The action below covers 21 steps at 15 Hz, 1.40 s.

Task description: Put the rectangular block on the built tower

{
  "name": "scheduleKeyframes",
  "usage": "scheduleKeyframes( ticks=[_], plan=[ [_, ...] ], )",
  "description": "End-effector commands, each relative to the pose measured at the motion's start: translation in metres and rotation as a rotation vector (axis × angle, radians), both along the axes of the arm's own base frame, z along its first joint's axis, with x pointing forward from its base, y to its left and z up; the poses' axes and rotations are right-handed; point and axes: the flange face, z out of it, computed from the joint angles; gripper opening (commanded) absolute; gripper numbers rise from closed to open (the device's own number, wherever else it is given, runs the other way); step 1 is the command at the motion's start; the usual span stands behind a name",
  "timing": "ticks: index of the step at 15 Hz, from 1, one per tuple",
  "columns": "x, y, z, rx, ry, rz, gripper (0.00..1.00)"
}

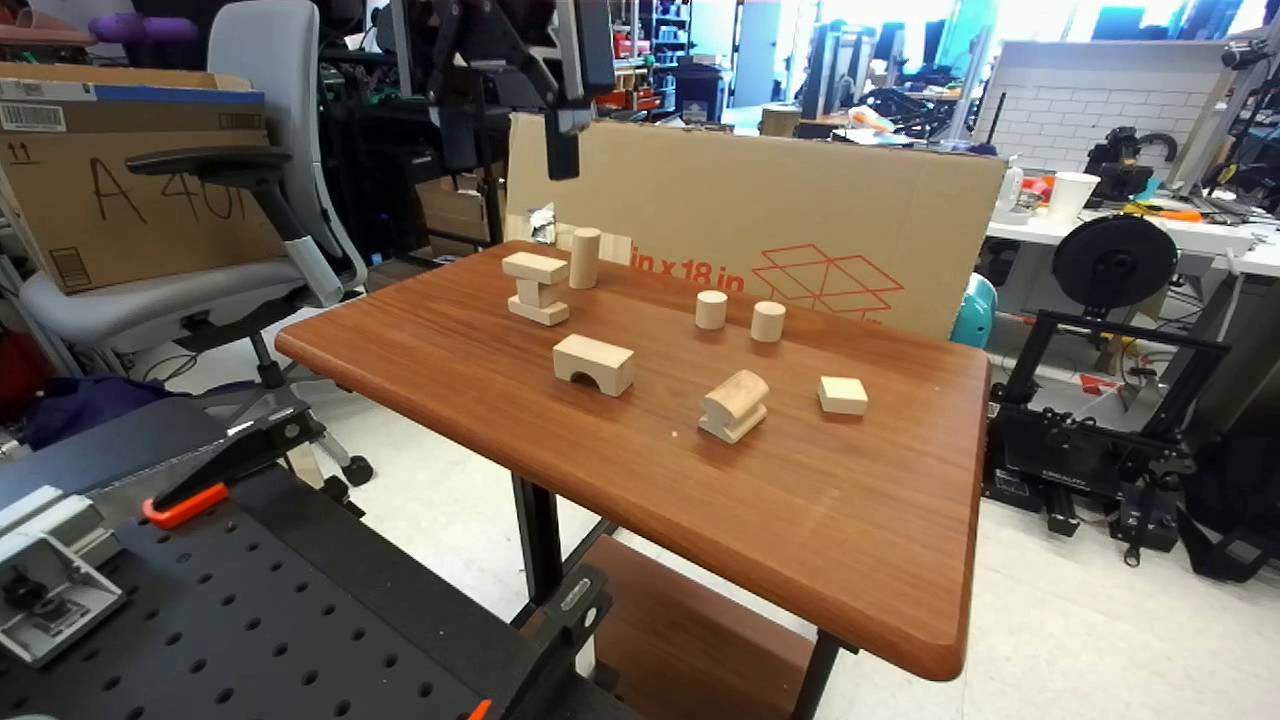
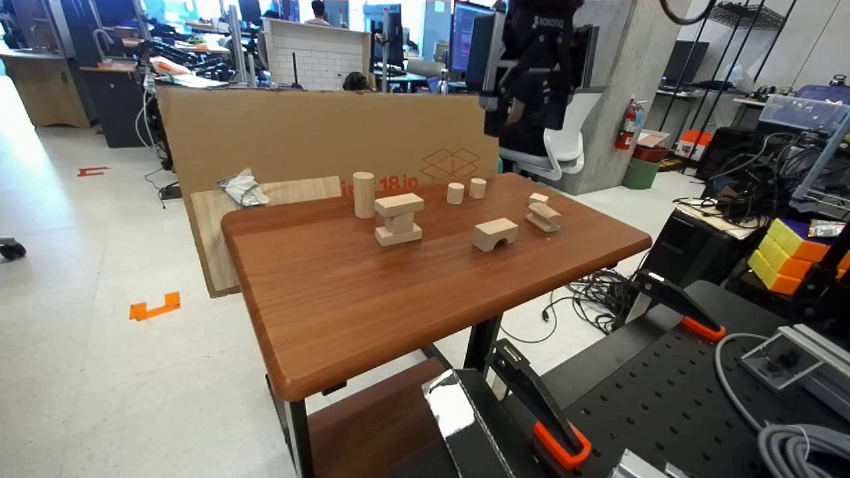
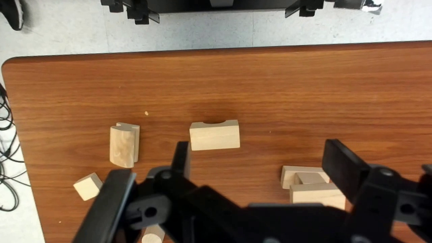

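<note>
Hanging above a brown wood-grain table [image 1: 850, 500], the Robotiq gripper [image 3: 258, 148] has its fingers [image 3: 342, 165] spread wide apart, with nothing held between them. The rectangular block [image 2: 494, 234], pale wood with an arched notch cut in its lower edge, rests on the tabletop near the middle of the arrangement, well below the gripper; from where I stand, the notched face is turned toward the black perforated bench [image 2: 654, 392]. The built tower [image 2: 400, 224] stands clearly apart to one side of it: a flat oblong base [image 1: 538, 312], a smaller squarish block [image 1: 541, 293] set on that, and a second flat oblong [image 1: 535, 267] on top, lying about parallel to the first. Just beside the tower, a tall wooden cylinder [image 1: 584, 258] stands upright. Two short wooden cylinders [image 1: 711, 311], also upright, stand near each other with a gap between, toward the table edge that faces a cardboard panel [image 1: 680, 180] printed in red with lettering and a box outline. On the opposite side of the rectangular block from the tower lies a round-topped wooden piece [image 1: 737, 400] with a groove along its side; near it, but apart, rests a small flat-topped block [image 1: 843, 395]. At the panel's end nearest the tower, a crumpled silvery sheet [image 2: 244, 189] is visible.
</note>
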Motion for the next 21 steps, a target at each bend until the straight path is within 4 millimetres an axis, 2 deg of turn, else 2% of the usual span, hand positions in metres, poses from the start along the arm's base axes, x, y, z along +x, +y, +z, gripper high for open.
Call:
scheduleKeyframes(
  ticks=[1,7,13,21],
  plan=[
    [0.012,-0.013,-0.017,0.016,-0.016,0.006,1.00],
    [0.022,-0.030,-0.050,0.019,0.001,0.015,1.00],
    [0.025,-0.054,-0.075,0.017,0.007,0.019,1.00],
    [0.037,-0.047,-0.110,0.018,0.040,0.029,1.00]
  ],
)
